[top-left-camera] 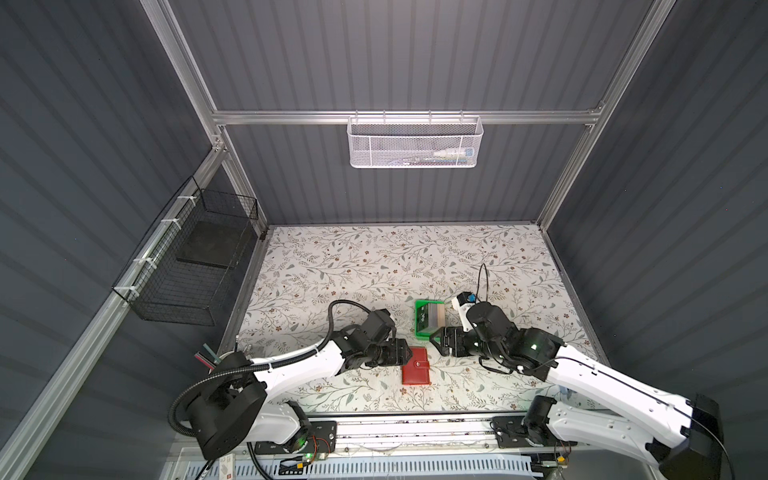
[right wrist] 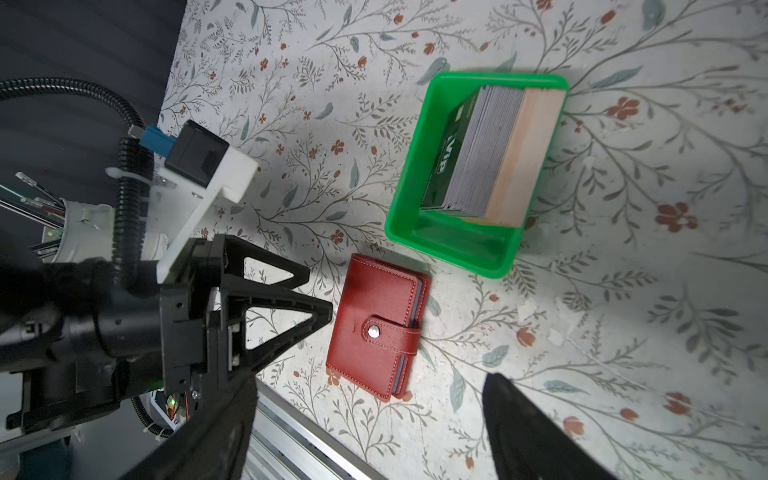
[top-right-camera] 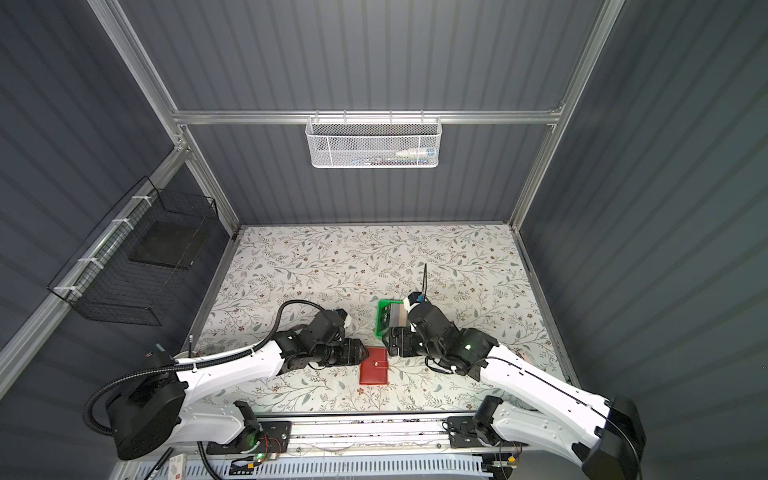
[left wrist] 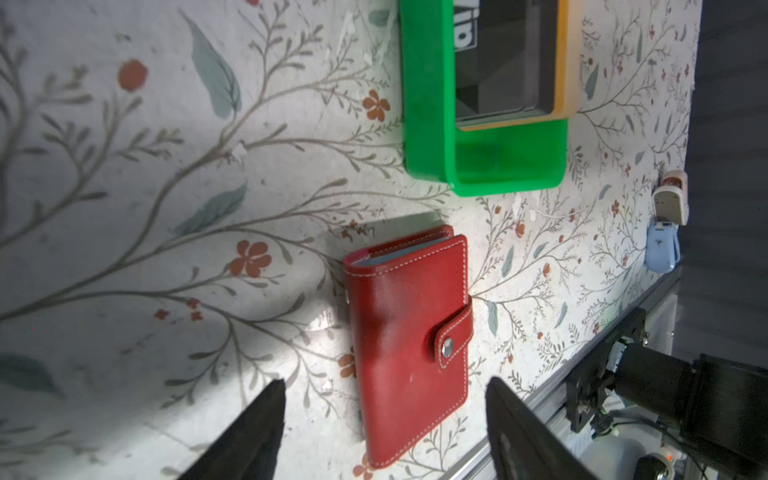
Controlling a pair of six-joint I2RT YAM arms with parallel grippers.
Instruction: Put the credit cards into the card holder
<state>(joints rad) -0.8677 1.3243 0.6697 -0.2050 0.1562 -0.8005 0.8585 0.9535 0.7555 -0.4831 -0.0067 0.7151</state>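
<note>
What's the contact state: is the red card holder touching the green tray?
Apart. The left wrist view shows a strip of floral tablecloth between the card holder and the green tray.

Top views look down from high overhead; both wrist views closely share the card holder (left wrist: 409,345).

Arms: left arm (top-left-camera: 291,365), right arm (top-left-camera: 602,382), both with glossy white shells, black joint housings, small dark screws. Black corrugated conduit (top-left-camera: 349,301) on left, white zip ties; thin black cable along right. Green LED (top-left-camera: 534,345) on right joint housing. Left gripper (right wrist: 321,291): black, triangular open-truss fingers (right wrist: 318,309); white camera bracket (right wrist: 216,174), blue plug (right wrist: 153,139)
</note>
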